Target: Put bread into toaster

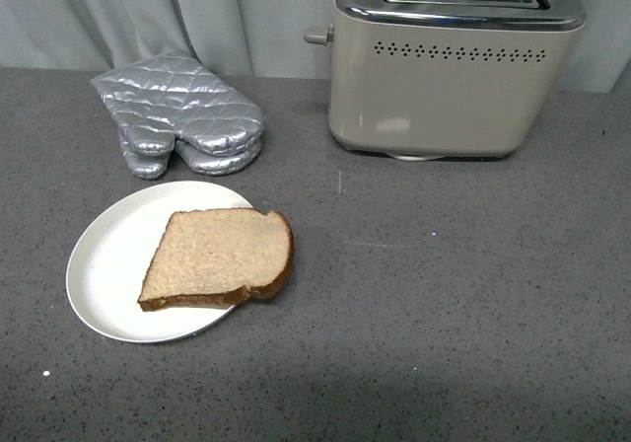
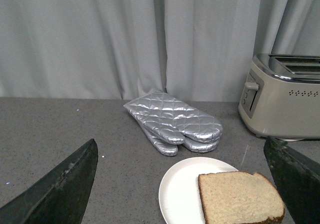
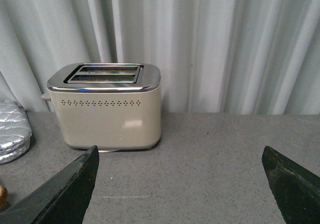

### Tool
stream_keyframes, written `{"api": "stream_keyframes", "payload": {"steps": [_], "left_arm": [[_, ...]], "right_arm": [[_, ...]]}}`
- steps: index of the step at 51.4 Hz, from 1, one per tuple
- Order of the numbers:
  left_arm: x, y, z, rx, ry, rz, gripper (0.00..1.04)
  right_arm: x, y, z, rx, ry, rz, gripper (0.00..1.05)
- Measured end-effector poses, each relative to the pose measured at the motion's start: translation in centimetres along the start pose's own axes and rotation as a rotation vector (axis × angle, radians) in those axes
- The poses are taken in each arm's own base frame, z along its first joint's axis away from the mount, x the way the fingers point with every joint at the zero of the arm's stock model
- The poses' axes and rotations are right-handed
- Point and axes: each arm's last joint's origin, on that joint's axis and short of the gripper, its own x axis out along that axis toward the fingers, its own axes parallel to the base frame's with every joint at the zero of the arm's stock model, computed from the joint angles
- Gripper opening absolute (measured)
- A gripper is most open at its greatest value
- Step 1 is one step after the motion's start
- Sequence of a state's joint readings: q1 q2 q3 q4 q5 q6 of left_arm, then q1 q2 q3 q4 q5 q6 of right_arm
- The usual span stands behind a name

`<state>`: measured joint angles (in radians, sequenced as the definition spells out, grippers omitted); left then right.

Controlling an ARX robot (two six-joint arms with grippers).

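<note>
The flat light brown wholemeal bread slice (image 1: 222, 257) lies on a round white plate (image 1: 104, 264), crust overhanging its 3 o'clock rim, at 8 o'clock from the cream-beige chrome-topped toaster (image 1: 444, 77) (its far edge cropped). Quilted silver oven mitts (image 1: 182, 116) lie at the plate's 12 o'clock. The left fingers (image 2: 65, 194) and right fingers (image 3: 65, 194) stand wide apart, partly out of frame.

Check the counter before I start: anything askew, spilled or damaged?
Only a small thing: the bread sits off-centre, its crust end overhanging the rim of the plate toward the toaster. The toaster stands upright; no spill or damage shows.
</note>
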<state>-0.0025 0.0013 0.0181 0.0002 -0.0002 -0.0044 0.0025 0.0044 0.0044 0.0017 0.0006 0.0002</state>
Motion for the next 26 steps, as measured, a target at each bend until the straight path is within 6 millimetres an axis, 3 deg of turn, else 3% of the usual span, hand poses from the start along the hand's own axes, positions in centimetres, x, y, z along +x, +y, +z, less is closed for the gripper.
{"api": "stream_keyframes", "payload": {"steps": [16,22,26], "left_arm": [[0.0,0.0,0.0,-0.001,0.002,0.000,0.98],[0.6,-0.3,-0.5,-0.196,0.363,0.214,0.98],[1.4,-0.5,-1.1,-0.272,0.455,0.237,0.98]], "right_arm": [[0.0,0.0,0.0,0.000,0.000,0.000,0.95],[0.0,0.0,0.0,0.000,0.000,-0.001,0.95],[0.0,0.0,0.0,0.000,0.000,0.000,0.95]]}}
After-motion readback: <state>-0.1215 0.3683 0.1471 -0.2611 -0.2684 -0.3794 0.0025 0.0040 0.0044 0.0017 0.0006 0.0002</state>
